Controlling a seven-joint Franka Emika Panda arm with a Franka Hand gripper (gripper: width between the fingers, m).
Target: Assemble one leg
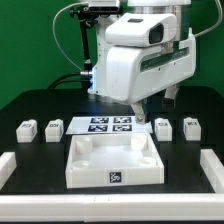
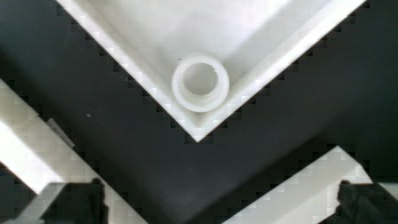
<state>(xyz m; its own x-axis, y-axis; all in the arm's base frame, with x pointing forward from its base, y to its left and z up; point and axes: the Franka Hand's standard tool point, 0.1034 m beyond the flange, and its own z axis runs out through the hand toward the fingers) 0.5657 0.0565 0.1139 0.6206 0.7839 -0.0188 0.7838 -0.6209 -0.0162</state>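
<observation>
Four legs, small white tagged blocks, stand in a row on the black table. Two are on the exterior view's left (image 1: 27, 128) (image 1: 53, 127) and two on its right (image 1: 163, 127) (image 1: 190, 126). The large white tray-like piece (image 1: 75, 165) lies in front of them. My gripper (image 1: 138, 108) hangs near the tray's front right corner, apart from every leg. In the wrist view the gripper (image 2: 217, 206) is open and empty, with its dark fingers (image 2: 71, 205) wide apart. Below it shows a tray corner (image 2: 267, 60) with a round socket (image 2: 198, 82). No leg shows in the wrist view.
The marker board (image 1: 110, 125) lies flat between the two pairs of legs, just behind the tray. White rails border the table at the exterior view's left (image 1: 8, 165), right (image 1: 213, 168) and front (image 1: 110, 205). The arm's bulky white body (image 1: 145, 55) hides the table's back middle.
</observation>
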